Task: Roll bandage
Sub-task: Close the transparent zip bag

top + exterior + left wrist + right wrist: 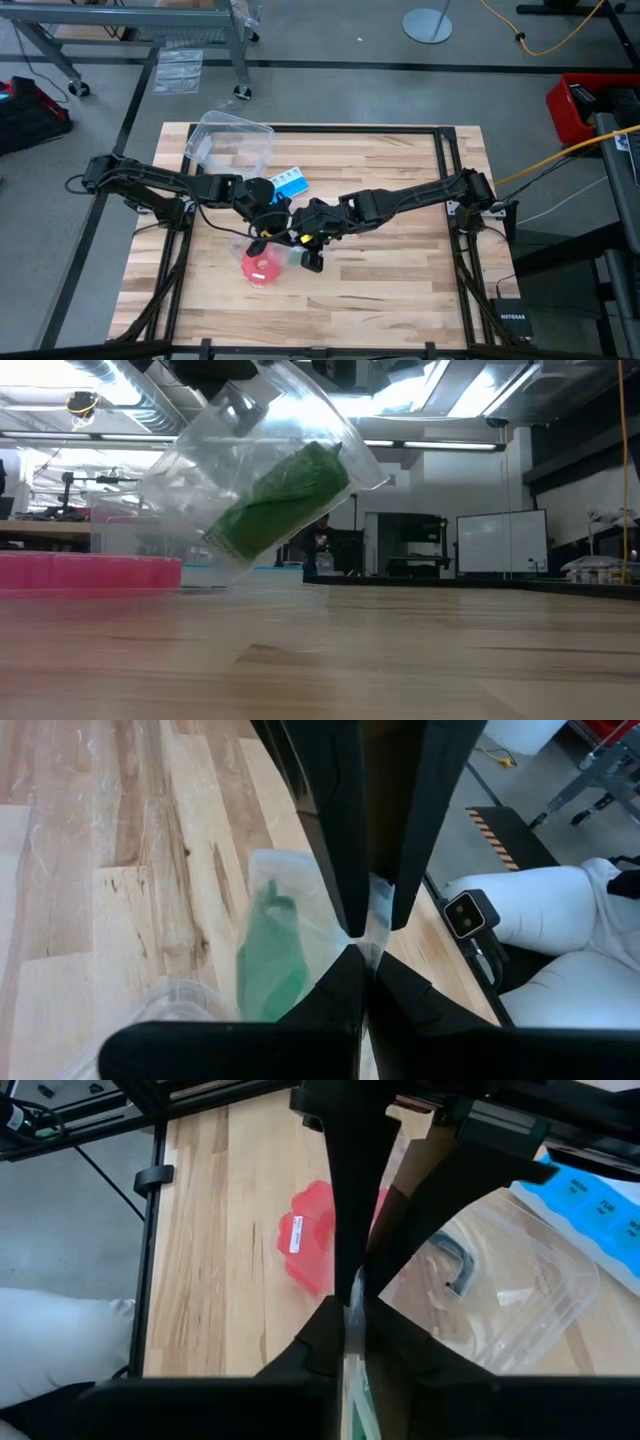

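The dark green bandage (285,500) is a bundle inside a clear plastic bag (200,470). The bag hangs tilted above the table's middle, clear of the wood. My left gripper (365,935) and my right gripper (352,1295) are both shut on the bag's clear film, close together over the table's centre (285,240). The bandage also shows in the left wrist view (270,970), below the fingers. In the low view the grippers are mostly cut off by the picture's top edge. My left gripper pinches a bunched edge of the clear bag (372,910) between its two fingertips, coming in at a slant from the table's left. The bag hangs below the fingers with the bandage in it, clear of the table. My right gripper pinches a thin edge of the bag's film (350,1320) between its two fingertips, slanting down from the table's right. The bag hangs below, lifted clear.
A red round disc (262,268) lies on the table just under the bag. A blue-and-white pill box (290,182) and a clear plastic tub (230,140) lie toward the far edge. Bare wood lies to the right and near side.
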### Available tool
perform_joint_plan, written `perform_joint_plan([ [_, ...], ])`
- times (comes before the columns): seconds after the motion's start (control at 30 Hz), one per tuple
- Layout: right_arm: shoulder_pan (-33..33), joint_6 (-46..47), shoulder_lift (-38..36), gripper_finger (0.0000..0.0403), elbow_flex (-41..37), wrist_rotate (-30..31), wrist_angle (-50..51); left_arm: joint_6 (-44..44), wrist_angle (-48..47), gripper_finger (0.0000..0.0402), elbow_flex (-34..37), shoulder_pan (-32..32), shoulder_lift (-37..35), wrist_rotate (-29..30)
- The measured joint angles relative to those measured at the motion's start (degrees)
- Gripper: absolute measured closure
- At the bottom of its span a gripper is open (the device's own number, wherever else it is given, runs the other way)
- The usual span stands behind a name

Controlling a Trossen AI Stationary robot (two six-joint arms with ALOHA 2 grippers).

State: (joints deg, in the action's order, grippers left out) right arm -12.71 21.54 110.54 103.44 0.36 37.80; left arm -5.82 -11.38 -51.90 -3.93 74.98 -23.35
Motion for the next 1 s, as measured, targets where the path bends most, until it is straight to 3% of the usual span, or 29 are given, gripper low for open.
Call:
perform_joint_plan([
  [0.87, 0.0, 0.0, 0.0, 0.0375, 0.0, 0.0, 2.7, -1.3, 0.3, 0.0401, 0.0, 0.0, 0.0, 0.0],
  [1.0, 0.0, 0.0, 0.0, 0.0375, 0.0, 0.0, 2.1, 1.8, 0.4, 0.0393, 0.0, -0.1, 0.0, -0.1],
])
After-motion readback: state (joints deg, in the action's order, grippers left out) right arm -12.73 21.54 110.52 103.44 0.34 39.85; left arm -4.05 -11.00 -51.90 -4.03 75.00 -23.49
